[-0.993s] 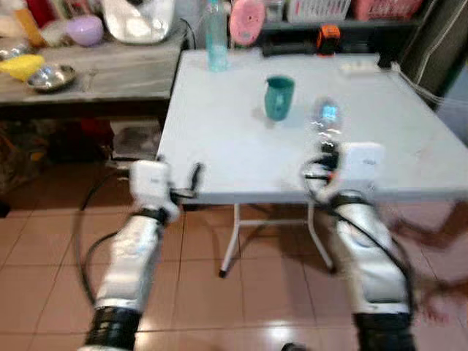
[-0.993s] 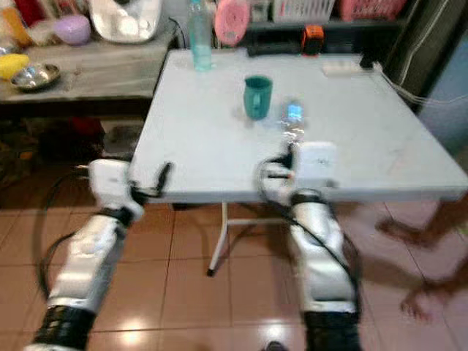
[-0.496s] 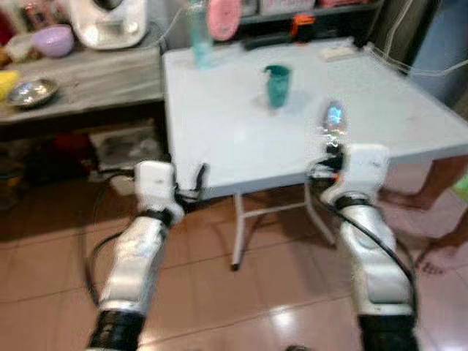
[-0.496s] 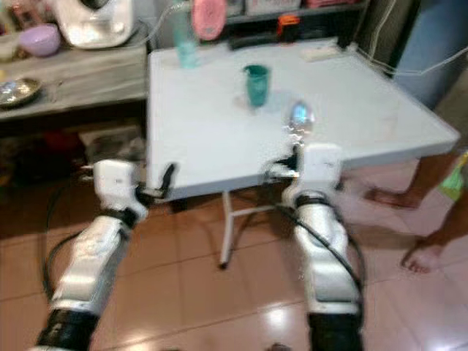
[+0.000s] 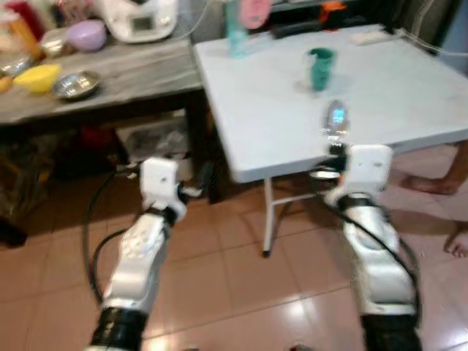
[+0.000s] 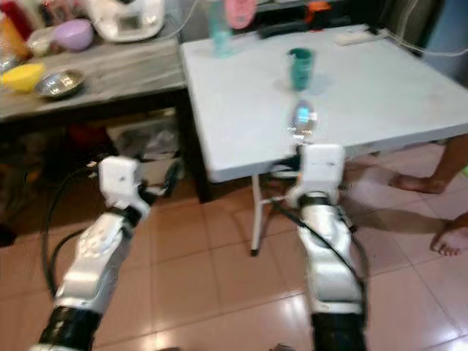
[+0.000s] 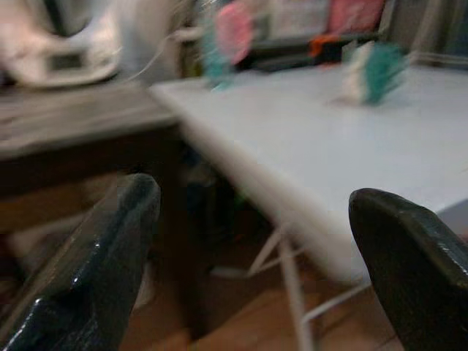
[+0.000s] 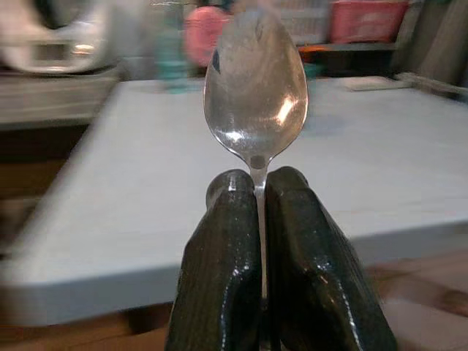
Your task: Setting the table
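Note:
My right gripper point(image 8: 256, 191) is shut on the handle of a metal spoon point(image 8: 255, 88), whose bowl stands upright above the fingers. In the eye views the spoon point(image 5: 336, 119) is held just in front of the near edge of the white folding table point(image 5: 395, 95). A teal cup point(image 5: 319, 68) stands on the table beyond it, and a clear teal bottle point(image 5: 235, 29) at the far left corner. My left gripper point(image 7: 252, 248) is open and holds nothing. It hangs over the floor, left of the table point(image 7: 307, 139).
A grey side table point(image 5: 95, 80) to the left carries a metal bowl point(image 5: 75, 83), a yellow bowl point(image 5: 39, 75), a purple bowl point(image 5: 88, 33) and a white appliance point(image 5: 139, 16). A person's bare feet point(image 6: 457, 238) stand on the tiled floor at the right. A power strip point(image 5: 369, 36) lies at the table's back.
The camera has swung left, so the table sits further right in view. My right gripper still holds the spoon; both arms keep their pose.

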{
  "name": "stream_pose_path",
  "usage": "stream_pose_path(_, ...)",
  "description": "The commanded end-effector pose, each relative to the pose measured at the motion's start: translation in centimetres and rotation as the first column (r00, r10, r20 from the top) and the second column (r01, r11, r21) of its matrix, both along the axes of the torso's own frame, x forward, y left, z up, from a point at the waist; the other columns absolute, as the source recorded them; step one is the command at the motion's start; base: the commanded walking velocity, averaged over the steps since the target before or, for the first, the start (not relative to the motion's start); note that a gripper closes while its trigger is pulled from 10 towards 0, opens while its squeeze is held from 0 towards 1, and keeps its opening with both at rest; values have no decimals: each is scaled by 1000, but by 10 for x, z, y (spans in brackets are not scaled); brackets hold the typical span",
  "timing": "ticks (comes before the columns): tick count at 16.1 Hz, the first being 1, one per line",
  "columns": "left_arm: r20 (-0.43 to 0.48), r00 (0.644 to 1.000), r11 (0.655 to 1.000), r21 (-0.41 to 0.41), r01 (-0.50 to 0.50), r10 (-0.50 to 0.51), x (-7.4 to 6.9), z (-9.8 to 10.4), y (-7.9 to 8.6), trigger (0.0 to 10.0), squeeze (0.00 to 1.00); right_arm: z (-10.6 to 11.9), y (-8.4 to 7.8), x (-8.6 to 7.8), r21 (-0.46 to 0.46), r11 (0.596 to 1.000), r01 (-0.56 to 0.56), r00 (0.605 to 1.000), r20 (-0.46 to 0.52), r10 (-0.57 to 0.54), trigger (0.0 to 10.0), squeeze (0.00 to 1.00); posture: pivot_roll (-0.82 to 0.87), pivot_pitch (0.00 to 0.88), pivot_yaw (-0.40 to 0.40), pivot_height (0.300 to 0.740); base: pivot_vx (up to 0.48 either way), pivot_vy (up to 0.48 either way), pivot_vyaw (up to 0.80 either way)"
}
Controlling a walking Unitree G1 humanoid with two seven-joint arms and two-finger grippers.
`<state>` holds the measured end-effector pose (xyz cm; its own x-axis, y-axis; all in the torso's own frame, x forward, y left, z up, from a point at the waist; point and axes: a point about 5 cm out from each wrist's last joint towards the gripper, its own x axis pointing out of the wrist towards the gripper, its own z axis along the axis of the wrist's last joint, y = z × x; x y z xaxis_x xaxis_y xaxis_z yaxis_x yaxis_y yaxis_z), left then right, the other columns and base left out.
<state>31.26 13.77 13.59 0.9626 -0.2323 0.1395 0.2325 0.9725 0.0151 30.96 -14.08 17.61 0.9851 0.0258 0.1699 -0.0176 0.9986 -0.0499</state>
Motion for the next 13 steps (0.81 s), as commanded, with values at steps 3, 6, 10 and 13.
stream_pose_path(3,0,1000,1000,-2,-3,3,1,1,0,10000,0,5,-5,0,-1,1000,12,1000,23,-12,10000,0,-27,110,79,740,0,460,415)
stream_pose_path(6,-5,1000,1000,-1,1,-1,1,0,-2,10000,0,4,-4,0,4,1000,9,1000,19,-9,10000,0,-27,111,79,740,0,461,625)
stream_pose_path(10,-11,1000,1000,2,2,-2,0,-2,-2,10000,0,3,-4,-1,3,1000,0,1000,14,0,10000,0,-28,113,78,740,0,460,728)
stream_pose_path(13,-15,1000,1000,-12,2,-2,1,-2,-3,10000,0,2,-4,-1,18,1000,1,1000,9,-1,10000,0,-29,114,79,740,0,280,673)
